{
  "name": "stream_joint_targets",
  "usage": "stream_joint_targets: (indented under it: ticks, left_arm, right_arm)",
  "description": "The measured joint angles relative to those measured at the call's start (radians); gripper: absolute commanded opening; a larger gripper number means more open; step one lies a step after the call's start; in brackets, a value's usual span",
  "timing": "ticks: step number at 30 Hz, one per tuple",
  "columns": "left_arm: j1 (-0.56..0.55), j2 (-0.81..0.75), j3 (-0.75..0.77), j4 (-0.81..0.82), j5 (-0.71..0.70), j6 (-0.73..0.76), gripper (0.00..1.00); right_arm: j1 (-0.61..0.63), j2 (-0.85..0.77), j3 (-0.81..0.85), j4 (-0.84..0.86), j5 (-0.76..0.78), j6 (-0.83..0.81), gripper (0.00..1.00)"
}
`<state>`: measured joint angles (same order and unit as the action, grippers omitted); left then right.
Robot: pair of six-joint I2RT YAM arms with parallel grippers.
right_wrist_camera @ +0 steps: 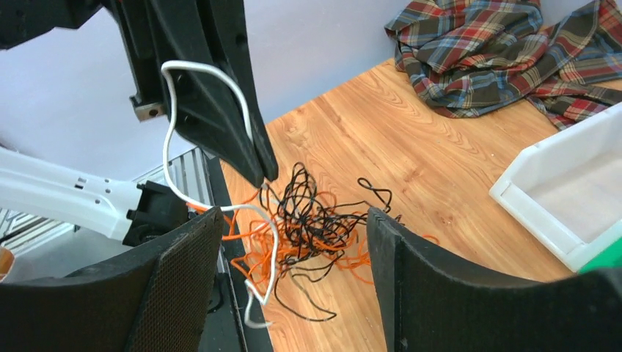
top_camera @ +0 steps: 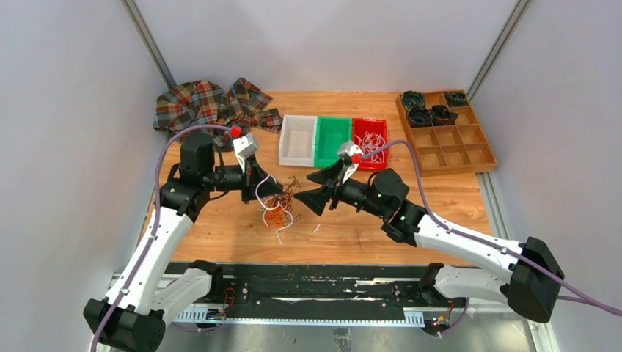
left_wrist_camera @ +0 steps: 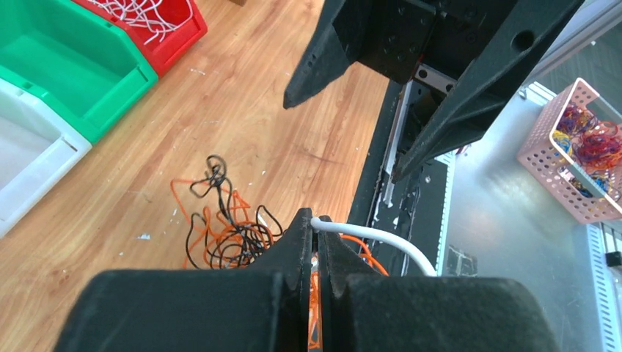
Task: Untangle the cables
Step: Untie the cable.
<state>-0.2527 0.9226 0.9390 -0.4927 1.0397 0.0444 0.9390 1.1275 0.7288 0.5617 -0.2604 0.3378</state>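
**Untangling in progress: most cables are not yet separated.**
On the surface [top_camera: 352, 227], the red bin [top_camera: 369, 121] holds sorted white cables [top_camera: 372, 143]. Your right claw [top_camera: 308, 189] stands open and empty. The orange-and-black tangle [top_camera: 277, 209] lies just beside both claws, unsorted. Your left claw [left_wrist_camera: 316, 224] is clamped on one white cable [left_wrist_camera: 381, 238] that leads from the tangle.

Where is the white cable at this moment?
In the right wrist view, left of centre, the white cable hangs from the shut fingers of the left gripper, above the orange and black tangle.
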Motion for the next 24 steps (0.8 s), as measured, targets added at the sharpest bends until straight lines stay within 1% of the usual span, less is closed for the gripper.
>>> stream_joint_targets:
  ticks: [3, 7, 16, 24]
  left_arm:
    - [0.0, 0.0, 0.011, 0.017, 0.002, -0.032, 0.01]
    - [0.0, 0.0, 0.023, 0.037, 0.011, -0.072, 0.01]
    - [0.0, 0.0, 0.037, 0.056, 0.023, -0.116, 0.01]
    - [0.0, 0.0, 0.067, 0.068, 0.024, -0.144, 0.01]
  right_arm:
    - [-0.002, -0.014, -0.037, 0.046, -0.027, -0.014, 0.71]
    - [-0.002, 0.045, -0.025, 0.101, -0.059, -0.035, 0.71]
    - [0.02, 0.274, 0.138, 0.178, -0.139, -0.053, 0.72]
    - [0.039, 0.405, 0.166, 0.262, -0.117, -0.043, 0.64]
